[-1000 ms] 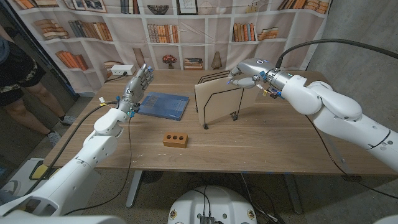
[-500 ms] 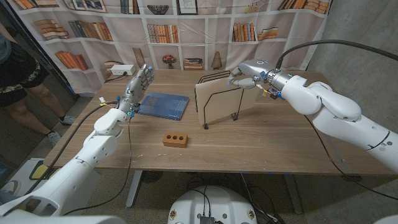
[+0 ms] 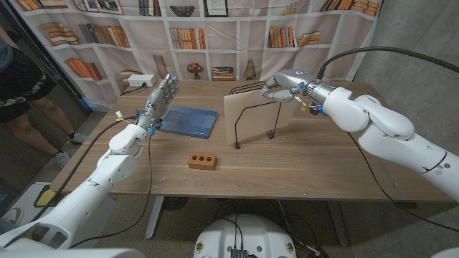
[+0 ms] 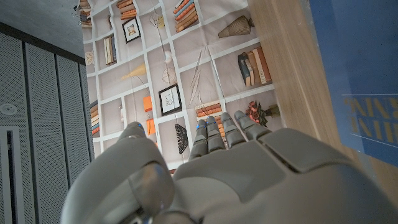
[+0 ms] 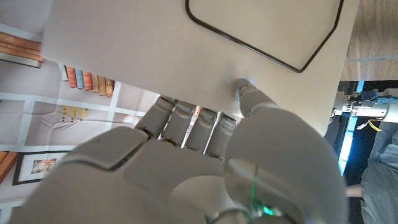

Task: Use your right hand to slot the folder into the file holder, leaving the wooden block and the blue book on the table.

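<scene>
1. Supporting everything is the table (image 3: 287, 168), with a person (image 3: 18, 79) standing off its left end.
2. Right arm (image 3: 387, 136) reaches in from the right to the folder's top edge. Left arm (image 3: 107, 172) is raised over the table's left side.
3. Folder (image 3: 252, 118) stands upright on its lower edge inside the holder (image 3: 247, 107), a wire loop crossing its near face. Judgement: the slotting step is nearly complete, the folder seated but not yet let go.
4. Book (image 3: 188, 120) lies flat to the left of the holder, apart from it.
5. Right hand (image 3: 281, 86) grasps the folder's top right corner; the right wrist view shows fingers (image 5: 186, 121) behind the sheet and the thumb on its face.
6. Left hand (image 3: 159, 97) is released, fingers together and level, just beside the book's left edge.
7. Block (image 3: 202, 160) sits near the front, well apart from both hands.
8. Next move, as judged: loosen the grasp and lift the right hand clear without tipping the folder or dragging the holder.
</scene>
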{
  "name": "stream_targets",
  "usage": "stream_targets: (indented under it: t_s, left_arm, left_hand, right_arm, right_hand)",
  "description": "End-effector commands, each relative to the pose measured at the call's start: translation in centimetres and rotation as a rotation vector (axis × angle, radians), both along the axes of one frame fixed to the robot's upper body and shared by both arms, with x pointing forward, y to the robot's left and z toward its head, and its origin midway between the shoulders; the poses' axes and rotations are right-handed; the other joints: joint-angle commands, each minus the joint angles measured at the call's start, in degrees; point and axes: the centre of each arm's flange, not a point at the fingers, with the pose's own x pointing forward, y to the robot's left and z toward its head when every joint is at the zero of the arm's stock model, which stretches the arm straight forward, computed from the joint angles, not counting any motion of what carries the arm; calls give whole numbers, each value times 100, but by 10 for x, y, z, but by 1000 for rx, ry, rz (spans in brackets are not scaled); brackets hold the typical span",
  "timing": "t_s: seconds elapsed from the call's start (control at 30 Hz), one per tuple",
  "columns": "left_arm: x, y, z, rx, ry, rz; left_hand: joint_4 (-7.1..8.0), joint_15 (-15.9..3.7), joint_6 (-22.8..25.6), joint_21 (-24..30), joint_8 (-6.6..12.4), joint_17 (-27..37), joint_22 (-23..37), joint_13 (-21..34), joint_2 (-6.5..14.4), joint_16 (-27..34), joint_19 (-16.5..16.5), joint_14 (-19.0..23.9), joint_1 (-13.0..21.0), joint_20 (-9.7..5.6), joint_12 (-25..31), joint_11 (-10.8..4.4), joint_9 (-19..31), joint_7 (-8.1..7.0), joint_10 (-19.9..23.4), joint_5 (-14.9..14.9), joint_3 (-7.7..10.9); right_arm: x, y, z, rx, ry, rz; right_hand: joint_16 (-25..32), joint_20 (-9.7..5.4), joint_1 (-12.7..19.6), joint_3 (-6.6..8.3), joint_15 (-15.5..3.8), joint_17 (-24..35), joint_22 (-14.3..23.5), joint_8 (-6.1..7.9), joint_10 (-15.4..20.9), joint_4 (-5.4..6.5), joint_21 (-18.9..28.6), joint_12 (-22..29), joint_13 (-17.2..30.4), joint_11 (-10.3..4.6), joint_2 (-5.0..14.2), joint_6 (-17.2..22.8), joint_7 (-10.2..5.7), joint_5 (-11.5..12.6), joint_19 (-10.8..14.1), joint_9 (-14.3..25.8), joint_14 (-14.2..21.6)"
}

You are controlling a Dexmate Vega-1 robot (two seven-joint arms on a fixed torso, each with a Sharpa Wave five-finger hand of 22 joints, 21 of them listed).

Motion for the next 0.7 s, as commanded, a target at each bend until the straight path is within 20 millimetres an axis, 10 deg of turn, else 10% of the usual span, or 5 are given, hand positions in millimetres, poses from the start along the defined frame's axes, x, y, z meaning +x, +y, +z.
stream_targets:
  t_s: [0.03, 0.7]
  left_arm:
    - [2, 3, -3, -8, -1, -5]
    - [-3, 7, -4, -11, -5, 4]
  left_hand:
    - [-12, -9, 51, -14, -28, 27, 19, 33, -1, -17, 45, 67, 44, 5, -4, -15, 27, 7, 31, -11, -13]
    - [-9, 1, 55, -14, -27, 27, 19, 33, 3, -17, 45, 69, 48, 9, -2, -17, 27, 1, 37, -10, -16]
  right_arm:
    - [-2, 5, 0, 7, -3, 2]
    - [4, 6, -9, 9, 17, -2]
  right_hand:
    - [-5, -851, -15, 8, -634, 33, 18, 18, 29, -41, 46, 12, 10, 17, 33, 135, -99, 11, -11, 6, -19]
    - [-33, -862, -41, 42, -630, 39, 16, -84, -83, -76, 35, -36, 13, 21, 38, -24, -105, -4, -71, -27, -103]
